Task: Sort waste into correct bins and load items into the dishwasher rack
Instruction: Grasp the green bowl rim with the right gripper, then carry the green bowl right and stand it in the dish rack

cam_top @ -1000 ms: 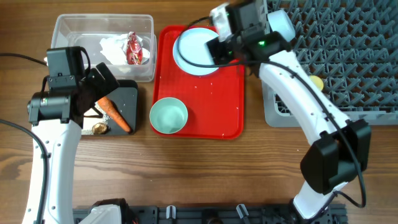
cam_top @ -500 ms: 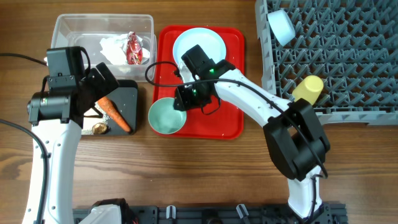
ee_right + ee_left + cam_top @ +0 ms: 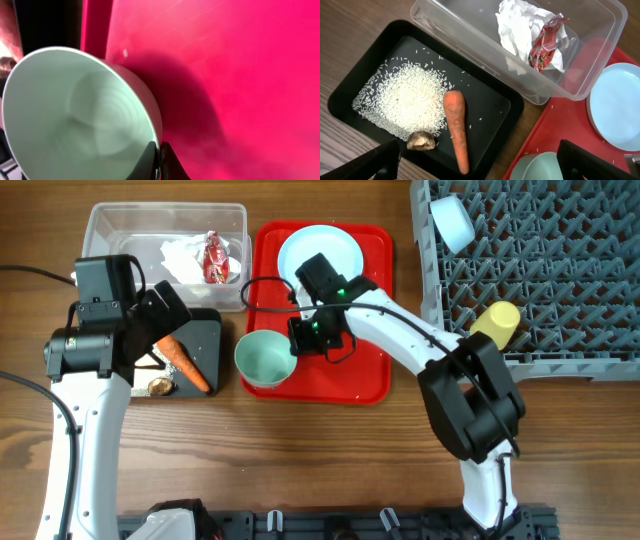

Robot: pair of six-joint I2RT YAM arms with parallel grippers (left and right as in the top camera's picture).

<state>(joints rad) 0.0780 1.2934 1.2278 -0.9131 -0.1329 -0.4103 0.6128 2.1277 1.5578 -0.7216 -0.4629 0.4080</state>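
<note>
My right gripper (image 3: 298, 340) (image 3: 159, 161) is shut on the rim of the pale-green bowl (image 3: 263, 358) (image 3: 75, 120), which overhangs the red tray's left edge. The light-blue plate (image 3: 320, 255) lies at the back of the tray. My left gripper (image 3: 482, 164) hangs open above the black bin (image 3: 210, 332) (image 3: 500, 107), which holds the carrot (image 3: 186, 366) (image 3: 457, 130), rice (image 3: 405, 102) and a brown lump (image 3: 421, 141). The clear bin (image 3: 110, 228) holds the napkin (image 3: 180, 258) and red wrapper (image 3: 215, 258). In the grey rack (image 3: 560, 275) are a light-blue bowl (image 3: 452, 220) and a yellow cup (image 3: 497, 323).
The red tray (image 3: 355, 365) sits between the bins and the rack, with a few rice grains scattered on it. Bare wooden table lies in front of the tray and bins. The right arm reaches across the tray from the right.
The right arm swung from above the plate to the tray's front left and its jaws shut on the green bowl's rim. The bowl shifted slightly left. The left arm stayed still.
</note>
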